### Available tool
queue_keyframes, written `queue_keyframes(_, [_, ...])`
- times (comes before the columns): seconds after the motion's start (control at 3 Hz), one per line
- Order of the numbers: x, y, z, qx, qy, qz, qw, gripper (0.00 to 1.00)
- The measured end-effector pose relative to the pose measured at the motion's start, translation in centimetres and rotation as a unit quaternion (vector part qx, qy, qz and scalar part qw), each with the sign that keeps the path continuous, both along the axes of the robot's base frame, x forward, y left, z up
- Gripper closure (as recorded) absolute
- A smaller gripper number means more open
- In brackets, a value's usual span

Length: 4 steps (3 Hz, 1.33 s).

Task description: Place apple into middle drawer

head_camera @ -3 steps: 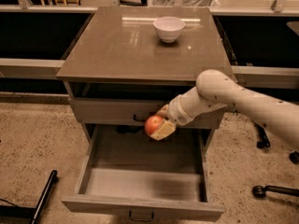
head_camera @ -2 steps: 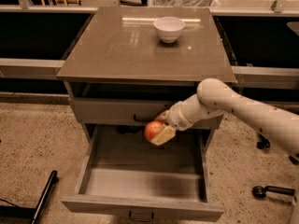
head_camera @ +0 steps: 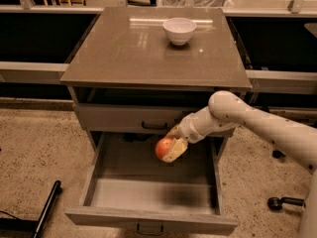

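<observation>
The brown cabinet (head_camera: 129, 48) stands in the middle of the view, and its middle drawer (head_camera: 130, 193) is pulled well out, with the grey base bare. The closed drawer front (head_camera: 119, 117) sits directly above it. The white arm (head_camera: 267, 125) reaches in from the right, bending down in front of that closed front. A white bowl (head_camera: 179, 30) rests on the cabinet top, well apart from the action. The gripper (head_camera: 172, 144) hangs over the open drawer, towards its back, pinching the apple (head_camera: 161, 148) between its fingers. Over the last second the apple has sunk lower, from level with the upper drawer's handle to below it, and hardly moved sideways. The descent looks nearly done, but the apple is still held clear of the base, so lowering and release remain.
</observation>
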<state>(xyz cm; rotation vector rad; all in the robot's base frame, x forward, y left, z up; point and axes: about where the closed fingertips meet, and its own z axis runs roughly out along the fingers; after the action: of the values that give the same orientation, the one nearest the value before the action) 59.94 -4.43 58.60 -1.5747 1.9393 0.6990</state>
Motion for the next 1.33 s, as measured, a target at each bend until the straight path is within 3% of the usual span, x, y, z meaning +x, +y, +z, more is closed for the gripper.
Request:
queue_keyframes(0.33, [0.4, -0.2, -6.4, -0.004, 0.019, -0.013, 0.9997, 1.00])
queue_keyframes(0.67, [0.5, -0.1, -11.2, -0.006, 0.022, -0.016, 0.9996, 1.00])
queue_keyframes(1.0, [0.7, 0.3, -14.7, -0.008, 0.010, -0.013, 0.9998, 0.96])
queue_keyframes(1.33, [0.7, 0.3, -14.7, -0.008, 0.011, -0.013, 0.9998, 0.73])
